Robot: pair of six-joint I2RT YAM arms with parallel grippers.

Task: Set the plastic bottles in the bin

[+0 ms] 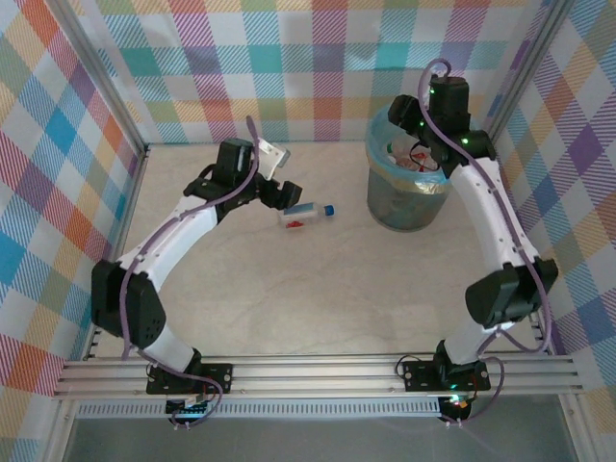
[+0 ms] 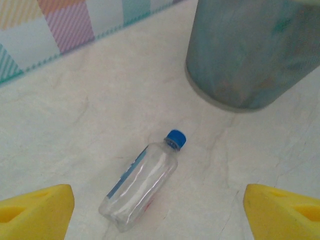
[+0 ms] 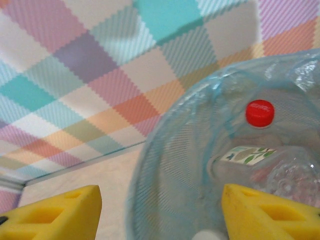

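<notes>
My left gripper (image 2: 157, 207) hangs well above the table (image 2: 60, 115), its fingers (image 2: 37, 212) spread wide with nothing in them. A blue-capped bottle (image 2: 142, 182) lies on its side on the table just ahead of the tips, touching neither finger. Its cap points toward the bin (image 2: 250, 55), which stands nearby but apart from it.

My right gripper (image 3: 160, 215) is above the bin's mouth, its fingers also apart and nothing between them. Below it, inside the light-blue bag (image 3: 165, 165) that lines the bin, a red-capped bottle (image 3: 260, 114) with a leaf-printed label rests against the far wall, with more clear crinkled plastic beside it.
</notes>
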